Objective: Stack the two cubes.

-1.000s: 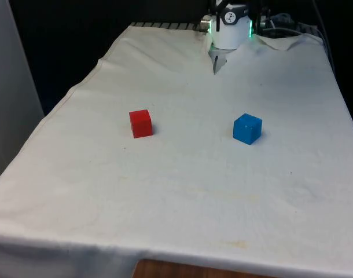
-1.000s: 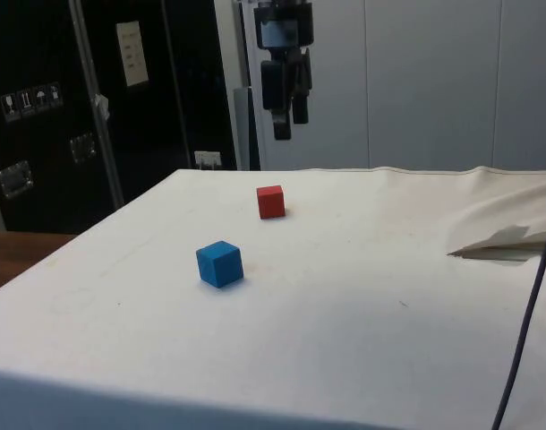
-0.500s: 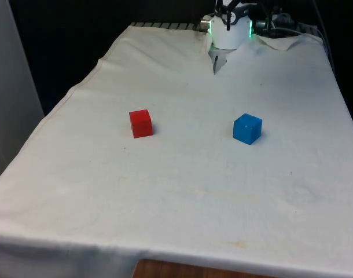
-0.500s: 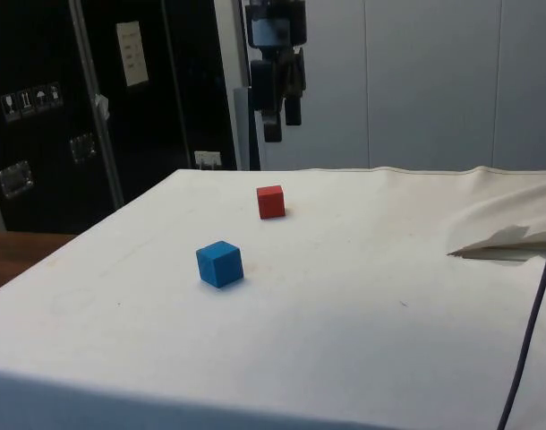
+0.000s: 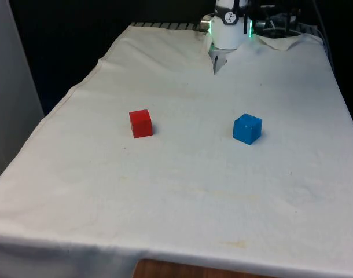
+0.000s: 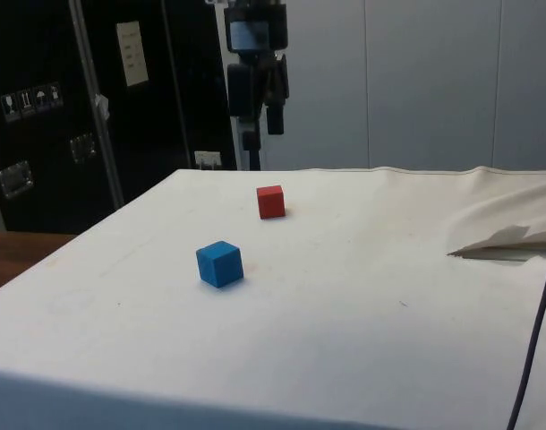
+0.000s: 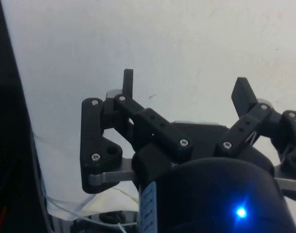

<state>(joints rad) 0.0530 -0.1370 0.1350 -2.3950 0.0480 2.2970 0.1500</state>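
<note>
I see two cubes sitting on the white cloth point(image 5: 182, 191). In the front view the red cube point(image 5: 141, 123) is at about 9 o'clock from the middle of the table, and the blue cube point(image 5: 247, 128) is at about 3 o'clock from the red one. They are well apart and do not touch. Each one sits flat on the cloth with nothing on top of it.

In the side view the blue cube point(image 6: 220, 263) is the closer one, and the red cube point(image 6: 271, 202) sits behind it at about 1 o'clock.

My gripper point(image 6: 260, 125) hangs high in the air in the side view. It is up above the red cube, at about 12 o'clock from it, and far from touching it. It points down at the table.

In the wrist view I see the gripper point(image 7: 186, 87) with its two black fingers point(image 7: 128, 83) spread wide apart. Nothing is between them. I only see bare white cloth point(image 7: 187, 43) past the tips.

At the far end of the table the cloth is bunched up into a fold point(image 5: 280, 41), at about 1 o'clock from the blue cube in the front view.
</note>
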